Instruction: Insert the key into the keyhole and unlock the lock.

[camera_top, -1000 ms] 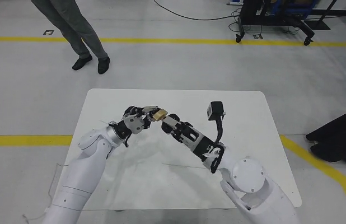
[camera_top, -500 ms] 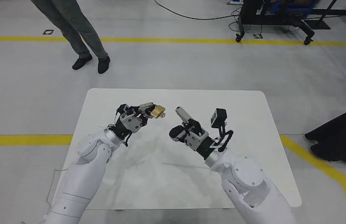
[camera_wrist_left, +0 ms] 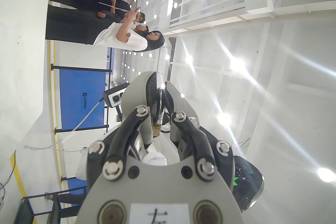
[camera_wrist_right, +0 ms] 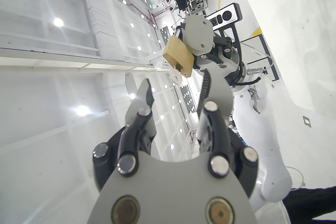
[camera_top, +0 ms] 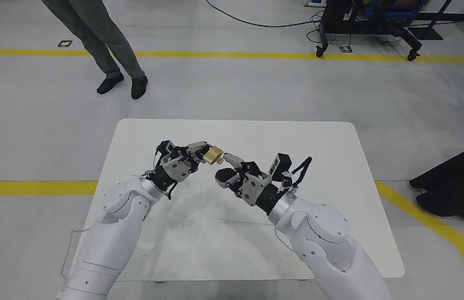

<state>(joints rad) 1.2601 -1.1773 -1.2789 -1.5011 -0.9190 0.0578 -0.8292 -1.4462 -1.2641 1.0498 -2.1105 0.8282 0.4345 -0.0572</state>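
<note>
White counter [camera_top: 329,150], with both arms raised above its middle and their pincers facing each other. Your left pincer [camera_top: 191,155] is clamped on the brass padlock [camera_top: 211,155] and holds it in the air above the counter, the lock body turned towards the right arm. In the left wrist view you see its fingers [camera_wrist_left: 136,96] drawn close together with a sliver of brass between them. Your right pincer [camera_wrist_right: 177,88] stands spread apart just beside the padlock and grips nothing, one fingertip on either side of the lock's near end. In the right wrist view, note the silver key [camera_wrist_right: 176,77] seated in the end face of the padlock, its round head projecting towards the gap between the spread fingertips; you cannot tell whether either fingertip touches it
</note>
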